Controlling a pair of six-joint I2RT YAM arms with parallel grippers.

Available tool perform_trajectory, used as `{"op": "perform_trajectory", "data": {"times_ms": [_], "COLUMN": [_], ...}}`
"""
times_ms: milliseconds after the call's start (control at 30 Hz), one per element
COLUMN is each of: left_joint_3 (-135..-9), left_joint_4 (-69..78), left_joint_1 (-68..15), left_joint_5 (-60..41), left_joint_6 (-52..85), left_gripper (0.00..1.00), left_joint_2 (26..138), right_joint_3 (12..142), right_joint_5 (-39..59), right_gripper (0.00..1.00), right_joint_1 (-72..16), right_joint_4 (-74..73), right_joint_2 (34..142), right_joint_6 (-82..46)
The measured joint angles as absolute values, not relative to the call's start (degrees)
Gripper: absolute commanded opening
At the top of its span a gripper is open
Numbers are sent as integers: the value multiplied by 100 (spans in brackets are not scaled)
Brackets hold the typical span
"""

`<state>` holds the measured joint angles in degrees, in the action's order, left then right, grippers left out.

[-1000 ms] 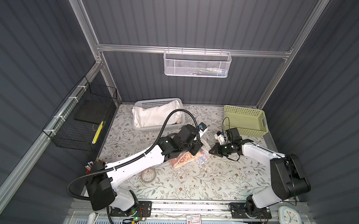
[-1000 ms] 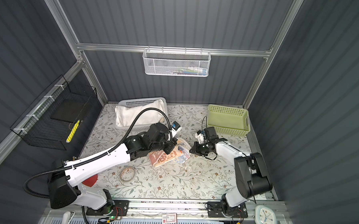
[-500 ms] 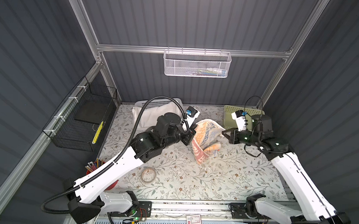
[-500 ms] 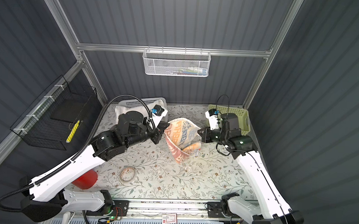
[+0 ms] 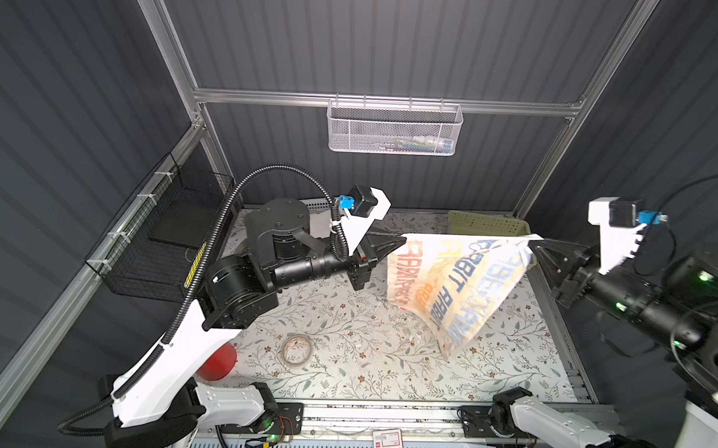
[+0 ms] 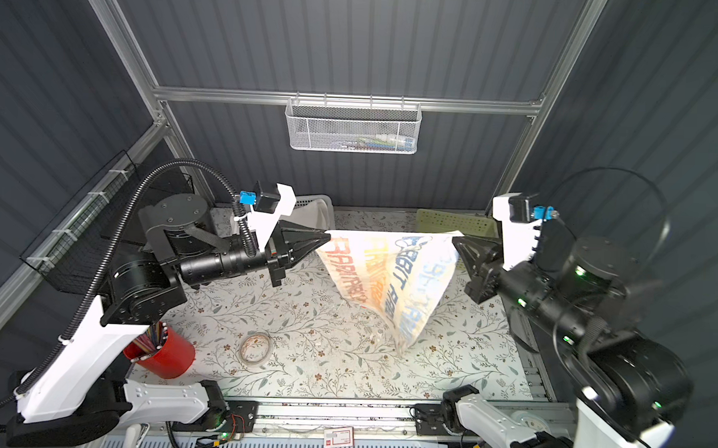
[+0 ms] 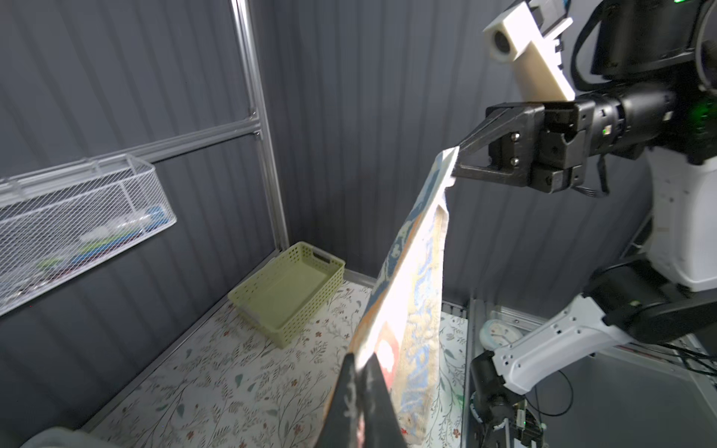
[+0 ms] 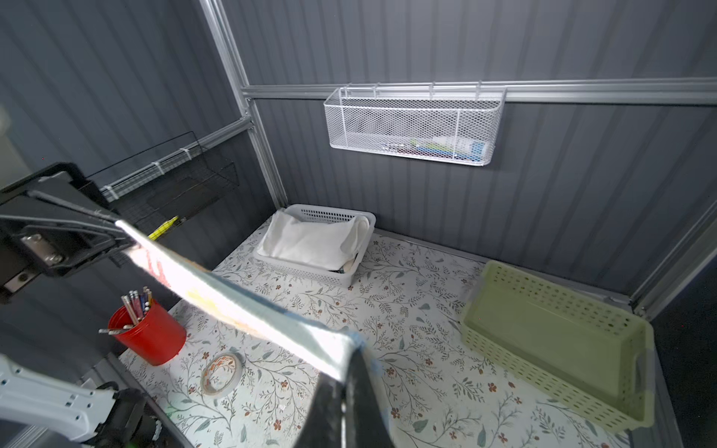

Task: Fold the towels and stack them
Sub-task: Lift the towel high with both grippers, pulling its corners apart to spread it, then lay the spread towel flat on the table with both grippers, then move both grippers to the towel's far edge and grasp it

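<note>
Hanging from left claw (image 5: 402, 240) and right claw (image 5: 534, 241), towel (image 5: 450, 281) — bottom blurred.

In a top view the left arm (image 5: 289, 267) hides nearly all of the white basket (image 5: 317, 204) and most of the red cup (image 5: 218, 362), and the lettered towel (image 5: 450, 279) covers part of the green basket (image 5: 490, 224). The contents of the wall basket (image 5: 394, 129) show only through its mesh. The wrist views' edges cut off the blurred left gripper (image 7: 361, 357) and right gripper (image 8: 355, 349). Whatever lies under the white towel (image 8: 310, 240) is hidden.
</note>
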<state>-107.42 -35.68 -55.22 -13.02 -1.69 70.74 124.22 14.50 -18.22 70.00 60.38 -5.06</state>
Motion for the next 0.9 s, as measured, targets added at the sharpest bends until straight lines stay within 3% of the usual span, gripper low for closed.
{"op": "perform_trajectory", "data": {"times_ms": [167, 333, 633, 767, 900], "left_joint_3": [-11238, -12003, -11487, -11498, -12505], "left_joint_4": [-4001, -4727, -4569, -4252, -4246], "left_joint_1": [-5533, -5374, -3433, -2873, -2689], "left_joint_5": [-1240, -438, -1031, -1424, -1509], "left_joint_6": [-91, -82, 89, 84, -8], "left_gripper": [0, 0, 0, 0, 0], "left_joint_2": [7334, 8036, 9483, 10687, 12390], "right_joint_3": [13093, 12704, 11563, 11710, 12245], "right_joint_5": [1337, 856, 1107, 1319, 1420], "right_gripper": [0, 0, 0, 0, 0], "right_joint_1": [-1820, -1761, -1413, -1278, -1205], "right_joint_4": [7642, 7655, 6595, 6226, 6025], "right_joint_2": [6541, 7122, 8831, 10108, 11417], "right_joint_6": [-471, -482, -421, -349, -333]}}
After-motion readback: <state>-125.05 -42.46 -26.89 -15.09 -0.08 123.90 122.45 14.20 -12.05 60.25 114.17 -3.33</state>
